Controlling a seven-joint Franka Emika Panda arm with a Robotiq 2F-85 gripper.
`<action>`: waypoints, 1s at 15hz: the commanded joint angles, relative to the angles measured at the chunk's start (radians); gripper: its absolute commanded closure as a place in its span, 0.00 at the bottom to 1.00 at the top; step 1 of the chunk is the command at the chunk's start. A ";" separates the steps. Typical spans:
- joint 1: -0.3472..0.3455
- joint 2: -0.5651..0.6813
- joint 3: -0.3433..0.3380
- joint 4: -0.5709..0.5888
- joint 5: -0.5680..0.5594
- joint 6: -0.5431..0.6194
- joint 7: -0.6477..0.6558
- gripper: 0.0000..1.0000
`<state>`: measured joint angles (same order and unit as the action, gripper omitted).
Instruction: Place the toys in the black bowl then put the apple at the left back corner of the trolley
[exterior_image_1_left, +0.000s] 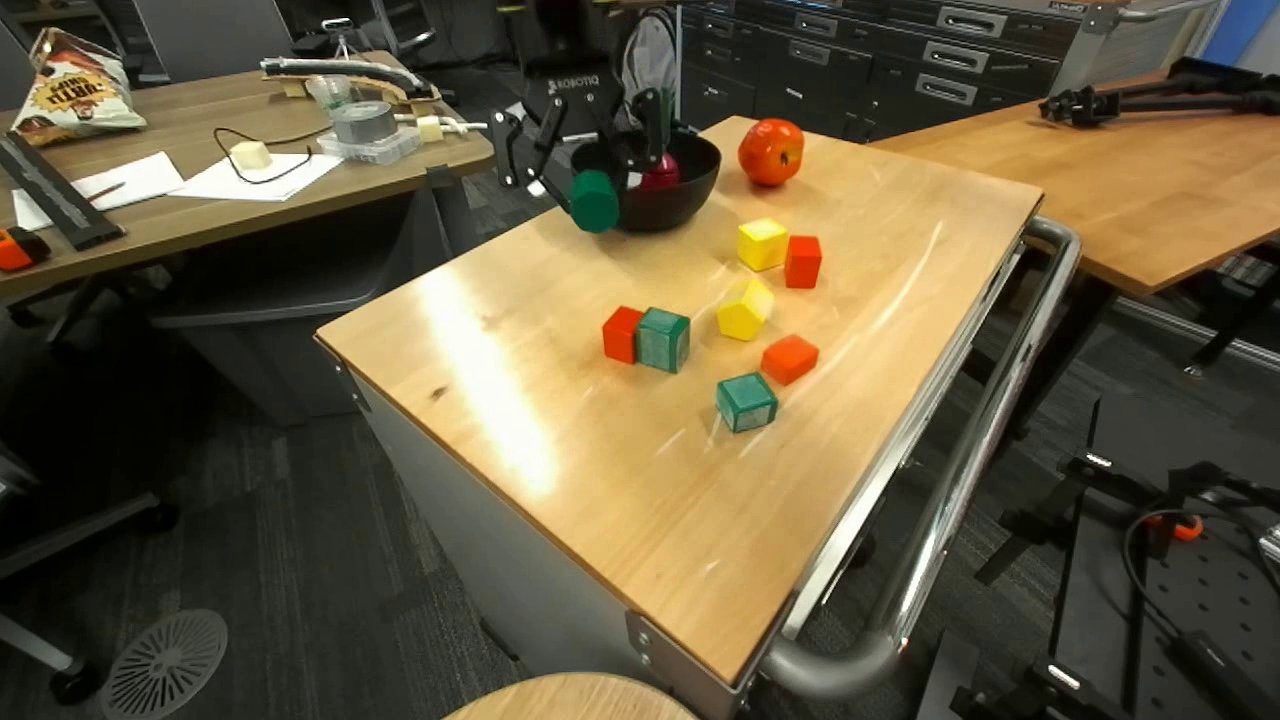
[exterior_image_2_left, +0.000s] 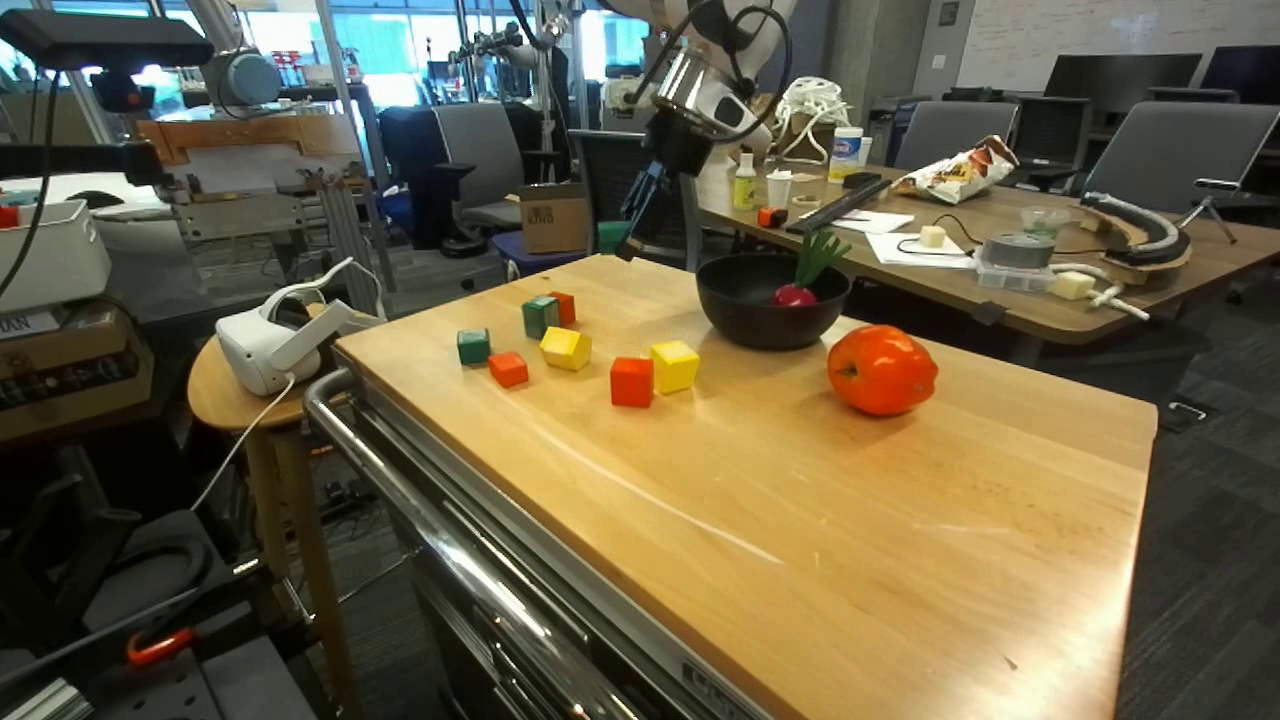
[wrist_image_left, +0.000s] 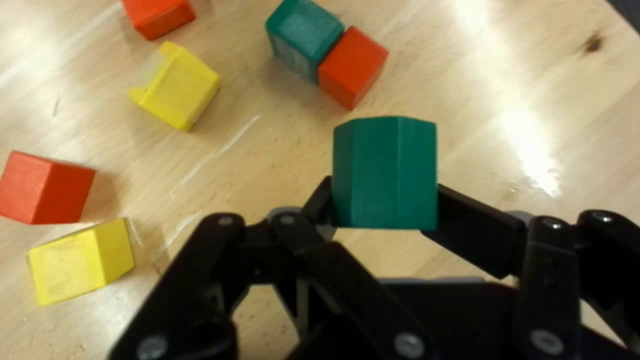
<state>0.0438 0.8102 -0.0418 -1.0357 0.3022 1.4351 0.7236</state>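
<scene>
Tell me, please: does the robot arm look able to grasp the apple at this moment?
Probably not yet: the hand grips a green block. Otherwise the way looks free, with the apple uncovered on the trolley.

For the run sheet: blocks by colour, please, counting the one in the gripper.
Red-orange blocks: 3
Yellow blocks: 2
Green blocks: 3, one of them held in the gripper
Total: 8 in view
</scene>
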 joint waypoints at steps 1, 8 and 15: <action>-0.010 -0.115 0.017 -0.119 0.097 0.130 0.116 0.80; -0.069 -0.045 0.011 -0.014 0.175 0.344 0.286 0.80; -0.108 -0.076 -0.031 -0.049 0.118 0.625 0.425 0.80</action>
<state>-0.0707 0.7509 -0.0549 -1.0647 0.4513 1.9381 1.0824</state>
